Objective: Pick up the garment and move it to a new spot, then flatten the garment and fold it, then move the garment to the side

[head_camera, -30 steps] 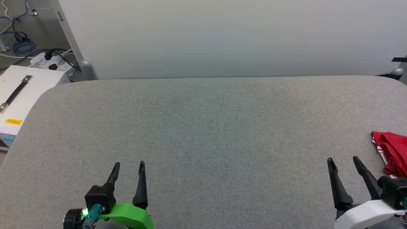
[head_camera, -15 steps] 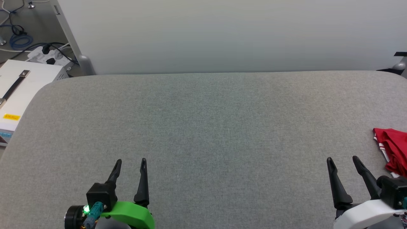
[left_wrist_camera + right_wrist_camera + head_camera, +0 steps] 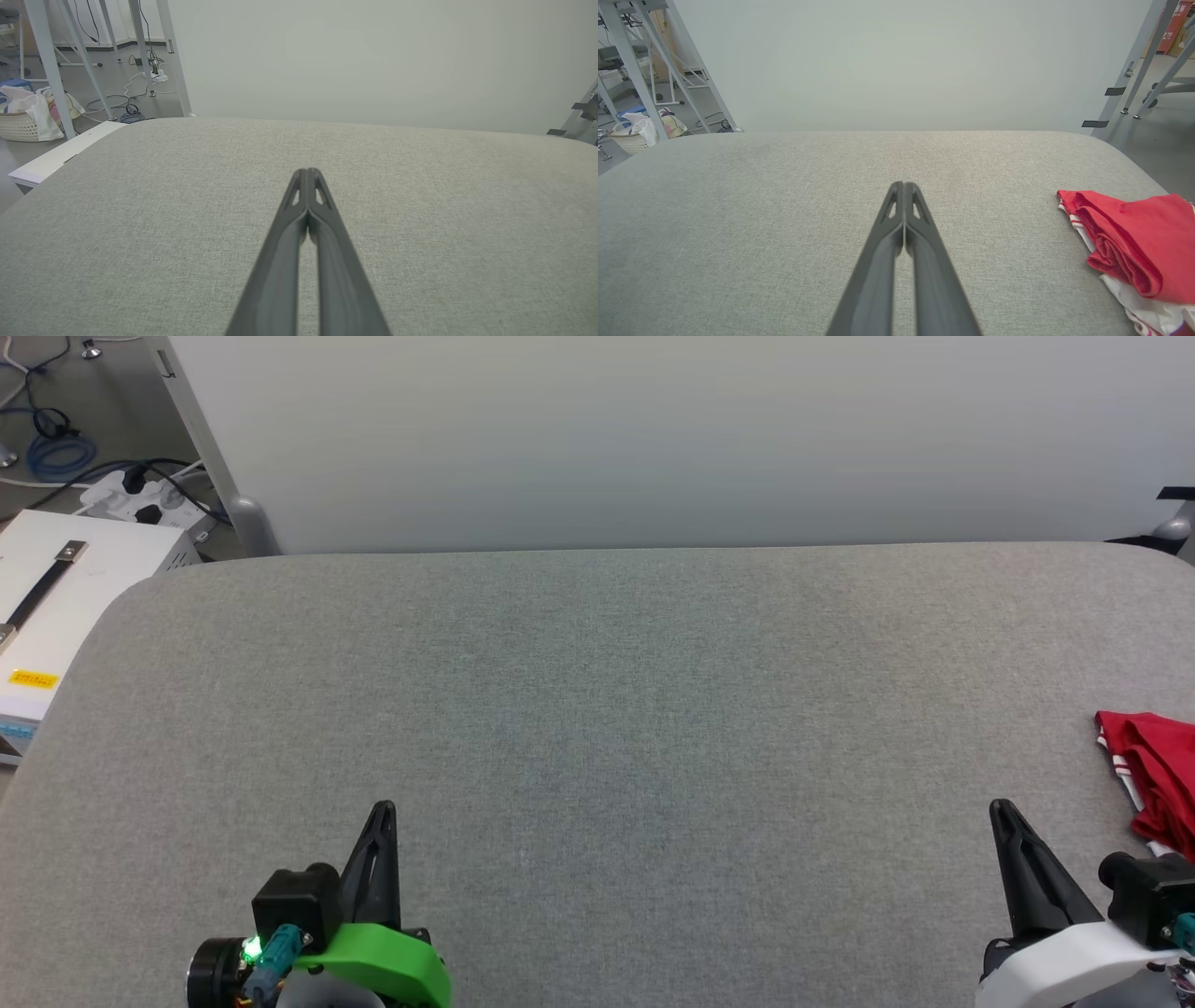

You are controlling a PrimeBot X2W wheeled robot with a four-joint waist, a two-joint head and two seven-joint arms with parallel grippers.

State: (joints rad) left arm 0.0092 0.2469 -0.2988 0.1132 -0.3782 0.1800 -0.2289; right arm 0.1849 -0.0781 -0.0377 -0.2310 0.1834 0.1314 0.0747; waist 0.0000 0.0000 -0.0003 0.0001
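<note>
The garment (image 3: 1158,770), red with white and striped trim, lies bunched at the right edge of the grey padded table (image 3: 597,709); in the right wrist view the garment (image 3: 1134,242) sits to the right of the fingers, apart from them. My right gripper (image 3: 1001,807) is shut and empty near the front right, a little left of the garment, its fingers pressed together in its wrist view (image 3: 903,185). At the front left my left gripper (image 3: 381,808) is shut on nothing, over bare fabric (image 3: 307,171).
A white panel (image 3: 653,439) stands behind the table's far edge. Left of the table sit a white box (image 3: 56,607) with a black strap, a power strip (image 3: 140,504) and cables. Metal frame legs (image 3: 1139,60) stand to the right, and a laundry basket (image 3: 28,116) sits on the floor at the left.
Both grippers have closed from open to shut, with nothing between the fingers. The camera shifted slightly over the earlier frames; the garment has stayed put.
</note>
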